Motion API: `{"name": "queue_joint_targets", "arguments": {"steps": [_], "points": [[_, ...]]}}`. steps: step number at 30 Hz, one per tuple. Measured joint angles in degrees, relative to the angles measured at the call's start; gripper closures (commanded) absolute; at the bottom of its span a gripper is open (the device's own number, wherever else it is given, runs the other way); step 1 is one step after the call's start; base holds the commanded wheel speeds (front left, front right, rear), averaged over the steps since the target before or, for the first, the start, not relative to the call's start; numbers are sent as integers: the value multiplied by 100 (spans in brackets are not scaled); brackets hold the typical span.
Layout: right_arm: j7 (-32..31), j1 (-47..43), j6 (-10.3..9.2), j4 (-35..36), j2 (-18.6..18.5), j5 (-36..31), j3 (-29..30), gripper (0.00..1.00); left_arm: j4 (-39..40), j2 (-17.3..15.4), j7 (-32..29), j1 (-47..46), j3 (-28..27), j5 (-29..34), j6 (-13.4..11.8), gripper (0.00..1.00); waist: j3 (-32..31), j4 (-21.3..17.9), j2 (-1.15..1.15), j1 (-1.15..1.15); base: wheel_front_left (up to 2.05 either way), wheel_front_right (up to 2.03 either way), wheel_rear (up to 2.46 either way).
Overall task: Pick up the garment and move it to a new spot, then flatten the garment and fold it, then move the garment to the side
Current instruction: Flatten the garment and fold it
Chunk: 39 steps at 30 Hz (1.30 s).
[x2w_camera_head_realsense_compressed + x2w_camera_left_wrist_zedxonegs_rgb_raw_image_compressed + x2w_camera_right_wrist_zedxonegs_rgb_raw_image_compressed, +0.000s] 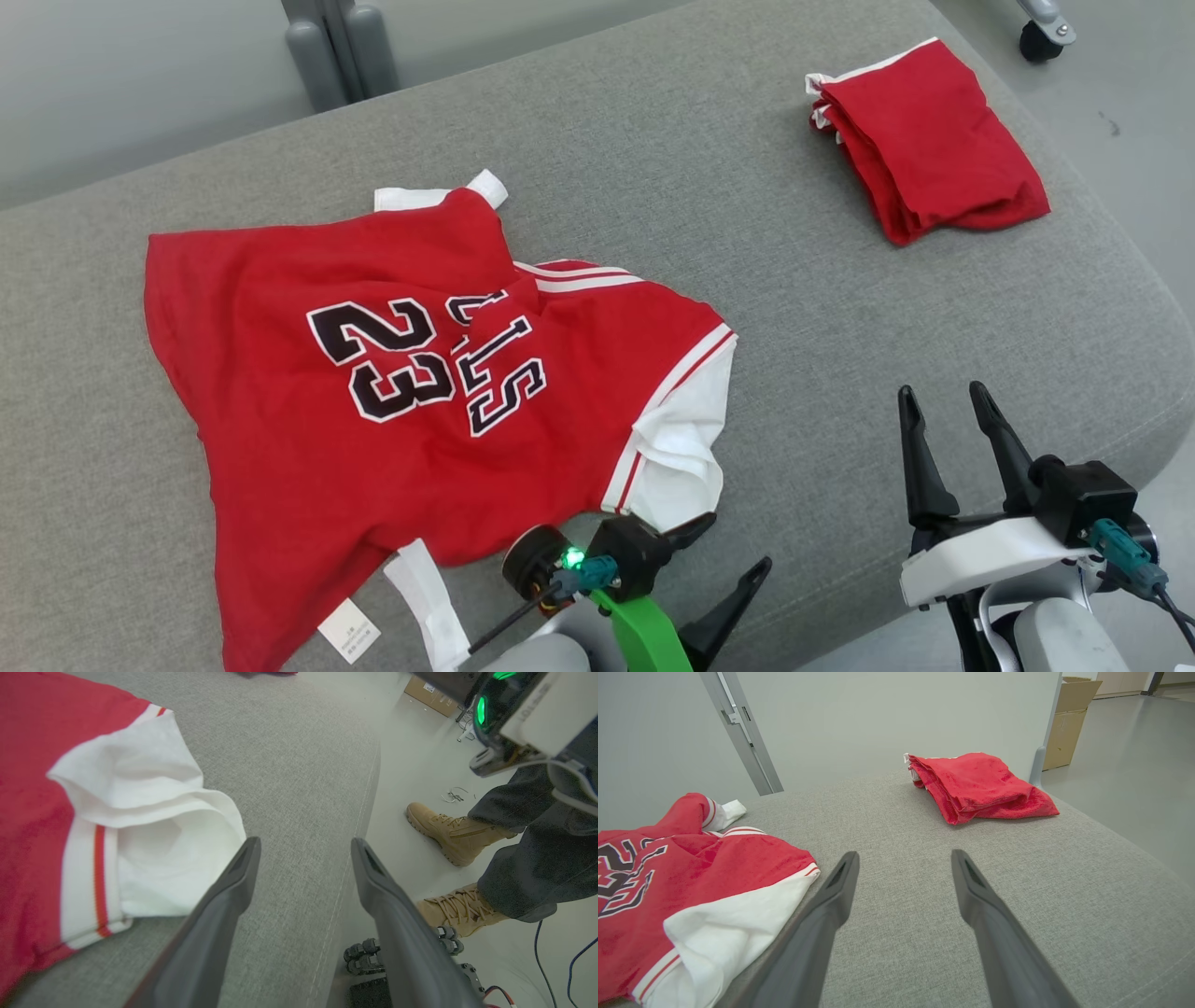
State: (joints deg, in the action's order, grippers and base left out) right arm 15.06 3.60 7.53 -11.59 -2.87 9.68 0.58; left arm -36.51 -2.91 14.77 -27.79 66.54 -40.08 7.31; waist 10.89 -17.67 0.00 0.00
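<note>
The garment [392, 373], a red jersey with white sleeves and a black "23", lies spread and somewhat wrinkled on the left half of the grey cushion [803, 308]. My left gripper [738, 541] is open just off the jersey's near white sleeve [154, 849], at the cushion's front edge, with nothing between its fingers. In the left wrist view that gripper [304, 841] hovers over bare cushion beside the sleeve. My right gripper [940, 388] stands open over the cushion's right front part, apart from the jersey [714, 877]. In its own wrist view the right gripper [904, 853] is empty.
A folded red garment [924, 140] lies at the cushion's far right corner [980, 786]. A person's tan boots [448, 833] stand on the floor beyond the cushion's front edge. A cardboard box [1069, 723] and a metal post [738, 732] stand behind the cushion.
</note>
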Motion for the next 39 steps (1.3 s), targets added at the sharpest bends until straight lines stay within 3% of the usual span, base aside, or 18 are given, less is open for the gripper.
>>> {"name": "queue_joint_targets", "arguments": {"steps": [4, 10, 19, 20, 21, 22, 23, 27, 32, 33, 34, 39], "points": [[0, -67, -1, -7, 0, -5, 25, 0, 455, -112, 19, -3, -354, -219, -16, 0, -64, -11, 0, 0, 0, 0, 0], [0, -76, 0, -7, -1, 22, -8, 0, 555, -268, 26, -110, -1067, -148, -567, 0, -61, -64, 0, 0, 0, 0, 0], [0, -44, 0, 3, -1, 32, -38, 0, -283, -146, -187, -414, -1106, -275, -563, 0, 46, -254, 0, 0, 0, 0, 0], [0, -34, 0, -1, -1, 35, -40, 0, -399, -133, -234, -465, -1088, -276, -564, 13, 59, -276, 0, 0, 0, 0, 0], [0, -26, 0, -5, -1, 43, -48, 0, -506, -125, -263, -506, -1077, -278, -564, 51, 70, -300, 0, 0, 0, 0, 0], [0, -15, -1, -9, 0, 59, -53, 0, -598, -113, -293, -538, -1066, -298, -561, 69, 81, -323, 0, 0, 0, 0, 0], [0, -4, 0, -10, -1, 67, -57, 0, -661, -108, -310, -569, -1032, -294, -544, 100, 89, -341, 0, 0, 0, 0, 0], [0, 8, 0, -13, 0, 103, -57, 0, -720, -41, -319, -664, -872, -291, -420, 100, 121, -406, 0, 0, 0, 0, 0], [0, 4, 0, -19, -1, 125, -33, 0, -218, -8, -363, -747, -469, -297, -313, 100, 111, -410, 0, 0, 0, 0, 0], [0, 4, -1, -26, -1, 126, -40, 0, -40, -7, -358, -747, -372, -326, -300, 60, 106, -411, 0, 0, 0, 0, 0], [0, 4, 0, -41, -1, 130, -56, 0, 162, 4, -352, -742, -255, -393, -280, 0, 99, -412, 0, 0, 0, 0, 0], [0, 7, 0, -87, 0, 135, -114, 0, 889, 22, -263, -621, 210, -916, -221, 0, 52, -408, 0, 0, 0, 0, 0]]}}
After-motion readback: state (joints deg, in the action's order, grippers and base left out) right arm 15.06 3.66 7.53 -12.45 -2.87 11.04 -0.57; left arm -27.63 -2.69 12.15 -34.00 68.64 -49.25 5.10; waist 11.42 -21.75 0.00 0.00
